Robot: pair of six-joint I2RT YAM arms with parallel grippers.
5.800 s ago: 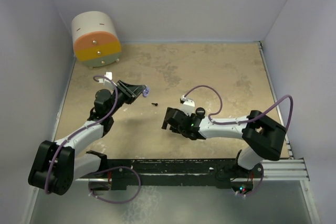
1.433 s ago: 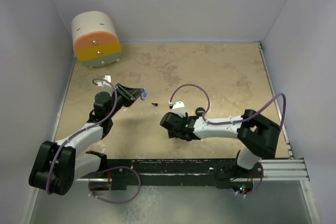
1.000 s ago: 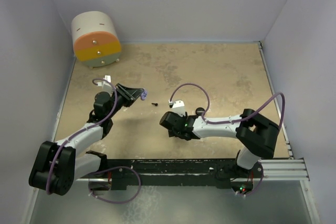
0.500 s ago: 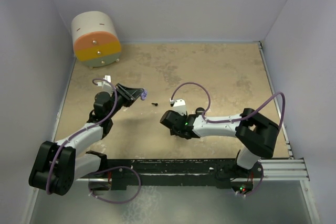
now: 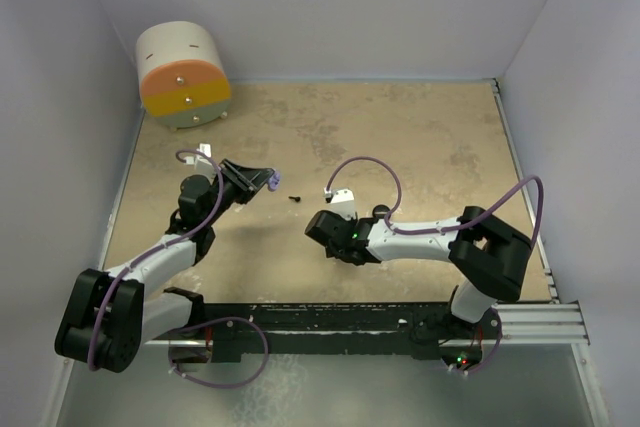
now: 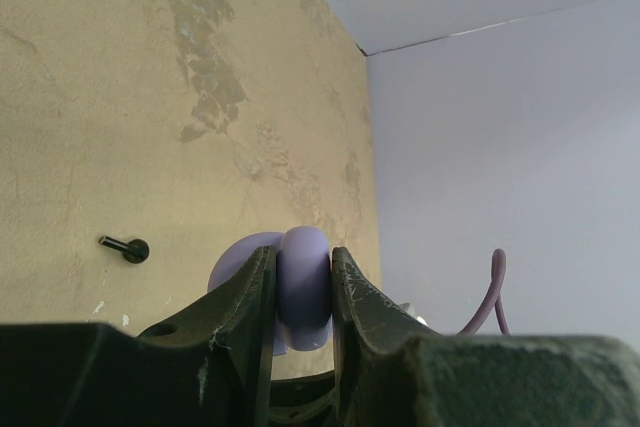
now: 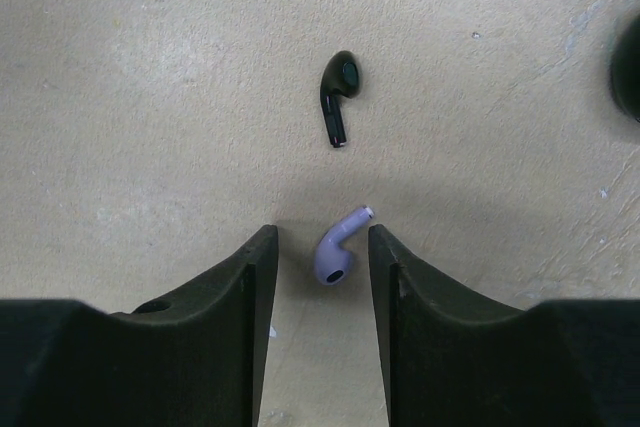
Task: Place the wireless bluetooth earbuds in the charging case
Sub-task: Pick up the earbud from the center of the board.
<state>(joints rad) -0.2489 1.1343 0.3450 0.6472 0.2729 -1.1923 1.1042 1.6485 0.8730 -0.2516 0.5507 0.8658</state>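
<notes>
Two earbuds show in the right wrist view, both lying on the tan table (image 7: 120,67). The lavender earbud (image 7: 336,250) sits low in the middle of the frame, and the black earbud (image 7: 338,97) lies above it, apart from it. The right pincer (image 7: 321,237) is spread, one finger on each side of the lavender earbud, with a thin gap of table showing on both sides, so neither finger touches it. A dark round thing (image 7: 628,72) is cut off by the right edge of that frame. In the left wrist view the left pincer (image 6: 302,257) is pressed together on a rounded lavender piece (image 6: 303,287) at the bottom middle. Whether that piece is the charging case, or whether anything sits in it, I cannot tell. The black earbud (image 6: 125,246) lies on the table to its left in that frame. From above, a banded drum (image 5: 183,75) lies on its side at the upper left, its inside hidden. The left pincer (image 5: 265,179) sits left of centre, the black earbud (image 5: 294,197) just right of it, and the right pincer (image 5: 316,235) lower, near the middle.
</notes>
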